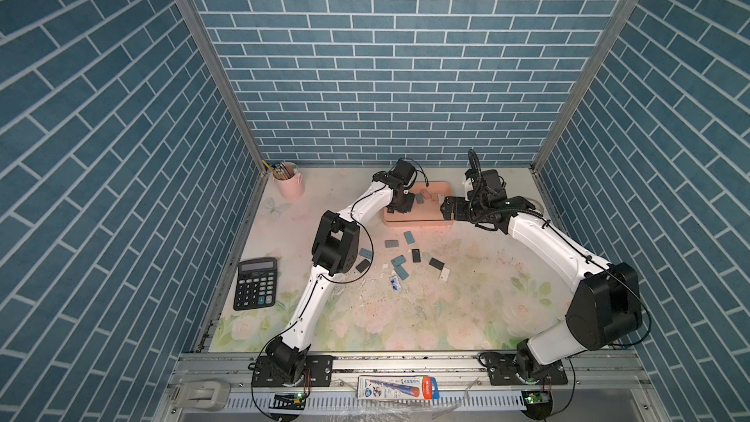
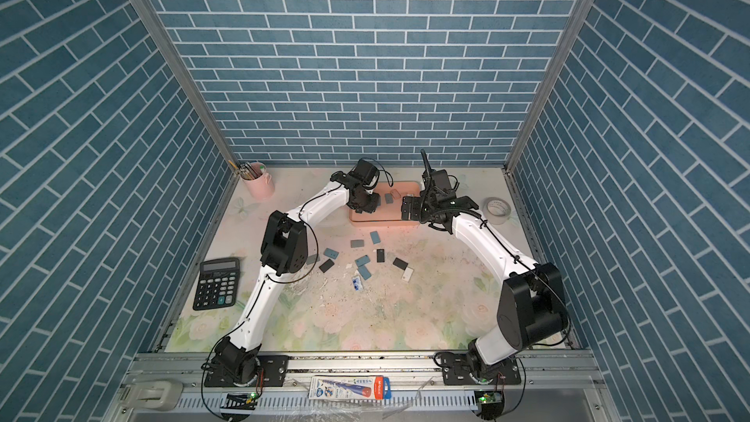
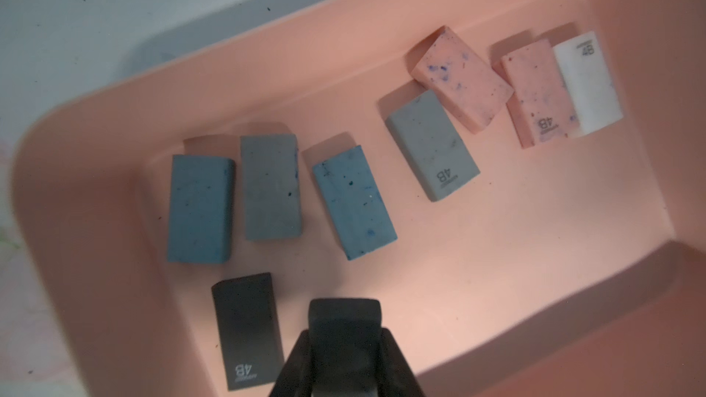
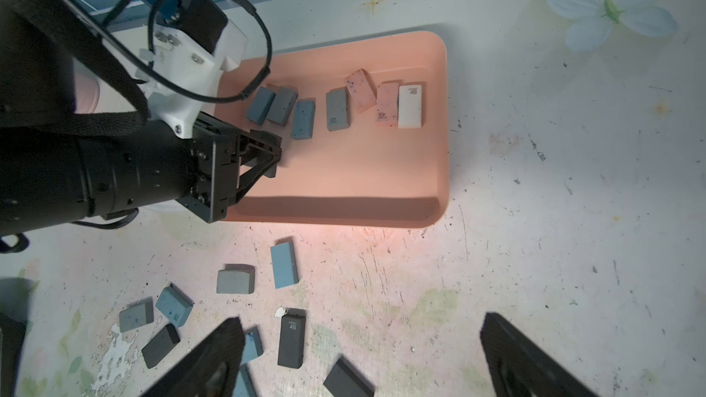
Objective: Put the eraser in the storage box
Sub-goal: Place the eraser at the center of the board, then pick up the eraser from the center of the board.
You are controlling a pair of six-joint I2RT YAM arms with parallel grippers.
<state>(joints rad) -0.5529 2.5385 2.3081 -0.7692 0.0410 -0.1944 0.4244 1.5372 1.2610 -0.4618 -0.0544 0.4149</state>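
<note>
The salmon-pink storage box (image 1: 418, 222) (image 2: 377, 219) stands at the back middle of the table. Several erasers lie in it: blue, grey, pink, one white (image 3: 588, 85) and one black (image 3: 246, 330). My left gripper (image 3: 345, 334) (image 1: 399, 207) hangs over the box's left end, shut on a black eraser (image 3: 345, 315) that sticks out between its fingers. It also shows in the right wrist view as the left gripper (image 4: 273, 162) above the box floor (image 4: 363, 169). My right gripper (image 1: 446, 209) (image 4: 363, 368) is at the box's right end, wide open and holding nothing.
Several loose erasers (image 1: 408, 237) (image 4: 284, 265) lie scattered on the table in front of the box. A black calculator (image 1: 256, 284) sits at the left edge, a pink pencil cup (image 1: 289, 186) at the back left, and a tape roll (image 2: 498, 209) at the back right.
</note>
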